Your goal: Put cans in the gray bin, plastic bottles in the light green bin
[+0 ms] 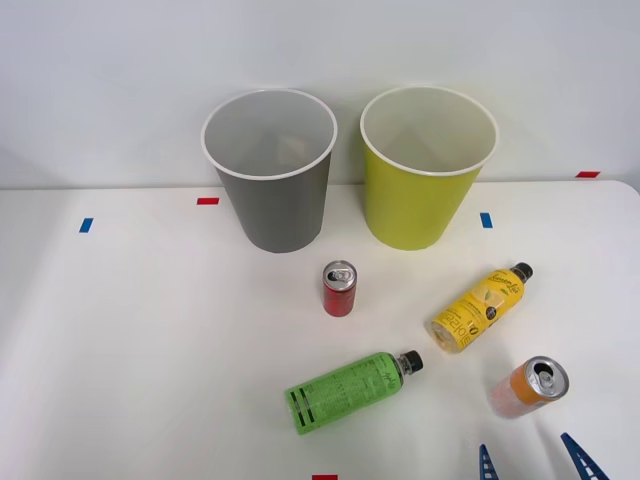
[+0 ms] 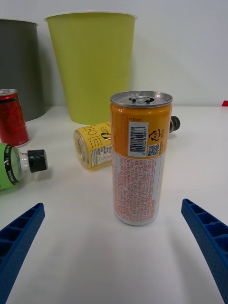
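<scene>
1. Standing upright low on the right of the front view is the tall orange-to-pink metal can (image 1: 528, 387) with its silver top; the wrist camera has it dead centre, barcode facing.
2. Right gripper (image 1: 533, 462) sits at the bottom right edge of the front view, its blue ribbed jaws spread wide with nothing between them; the orange can stands just ahead of the gap, touching neither finger.
3. Up at the back, left of centre, stands the tall tapered gray bin (image 1: 270, 212) with a white rim.
4. Just beside it, to its right, stands the matching yellow-green bin (image 1: 420, 205), also white-rimmed.
5. Short red metal can (image 1: 339, 289) stands upright mid-frame, just in front of the gray bin and apart from it.
6. Yellow lemon-printed plastic bottle (image 1: 480, 308) lies on its side right of centre, black cap pointing toward the upper right.
7. Bright green-labelled plastic bottle (image 1: 344, 392) lies on its side in the lower middle, black cap toward the right.
8. All of it rests on the white desk (image 1: 140, 340), dotted with small red and blue tape marks.
</scene>
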You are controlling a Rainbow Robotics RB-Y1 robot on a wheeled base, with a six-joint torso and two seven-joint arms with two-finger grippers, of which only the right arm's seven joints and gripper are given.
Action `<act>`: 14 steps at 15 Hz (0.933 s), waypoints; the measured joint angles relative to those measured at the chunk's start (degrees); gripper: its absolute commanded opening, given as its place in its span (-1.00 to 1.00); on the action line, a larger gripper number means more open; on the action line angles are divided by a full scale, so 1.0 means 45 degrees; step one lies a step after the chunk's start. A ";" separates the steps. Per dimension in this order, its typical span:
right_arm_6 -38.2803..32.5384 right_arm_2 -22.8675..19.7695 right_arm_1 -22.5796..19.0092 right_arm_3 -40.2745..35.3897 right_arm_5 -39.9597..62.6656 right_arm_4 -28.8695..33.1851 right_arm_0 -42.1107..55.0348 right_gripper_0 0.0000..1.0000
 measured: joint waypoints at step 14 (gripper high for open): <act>0.0000 0.0000 0.0000 0.0000 0.0000 0.0000 0.0000 1.00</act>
